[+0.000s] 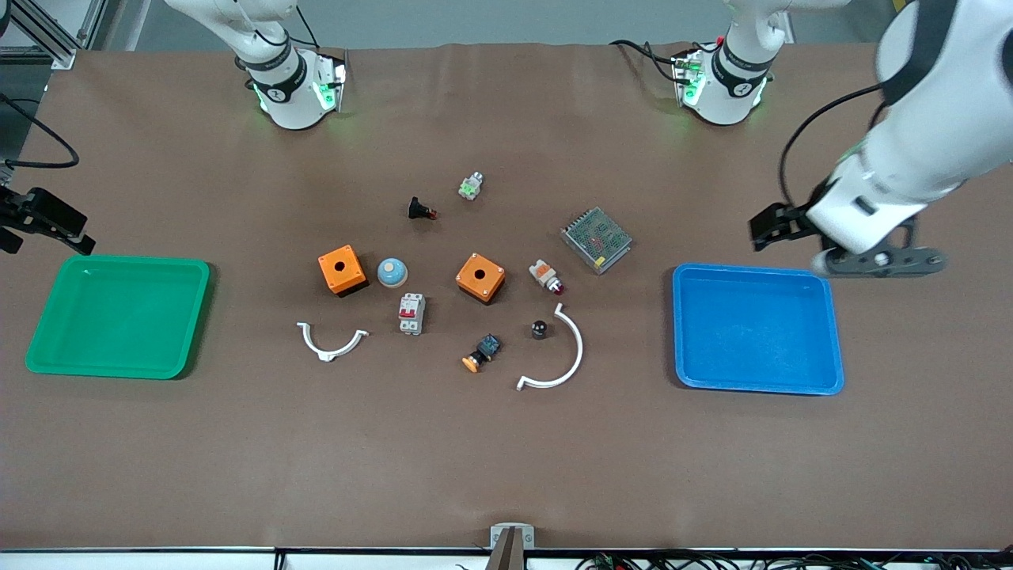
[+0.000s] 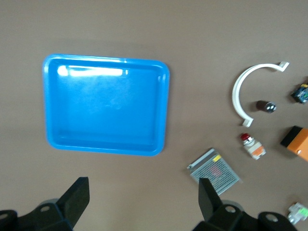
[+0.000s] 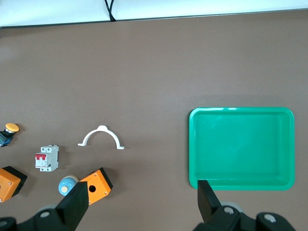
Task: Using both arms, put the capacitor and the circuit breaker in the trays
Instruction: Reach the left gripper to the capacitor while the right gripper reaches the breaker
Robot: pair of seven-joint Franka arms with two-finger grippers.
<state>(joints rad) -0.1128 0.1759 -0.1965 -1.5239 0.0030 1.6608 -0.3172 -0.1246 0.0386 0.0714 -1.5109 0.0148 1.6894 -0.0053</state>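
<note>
The capacitor (image 1: 539,328), a tiny black cylinder with a silvery top, stands mid-table inside a white curved clip; it also shows in the left wrist view (image 2: 266,106). The circuit breaker (image 1: 411,313), a white-grey block with red levers, lies between the two orange boxes and nearer the front camera; it also shows in the right wrist view (image 3: 46,159). My left gripper (image 1: 779,224) is open and empty, up over the table beside the blue tray (image 1: 756,388). My right gripper (image 1: 43,218) is open and empty, up over the table beside the green tray (image 1: 119,370).
Two orange boxes (image 1: 342,270) (image 1: 480,277), a blue dome (image 1: 392,272), two white curved clips (image 1: 331,342) (image 1: 558,356), a mesh-topped metal box (image 1: 596,239), an orange-capped button (image 1: 481,354), a white-and-orange part (image 1: 546,276) and a black red-tipped part (image 1: 421,210) lie mid-table.
</note>
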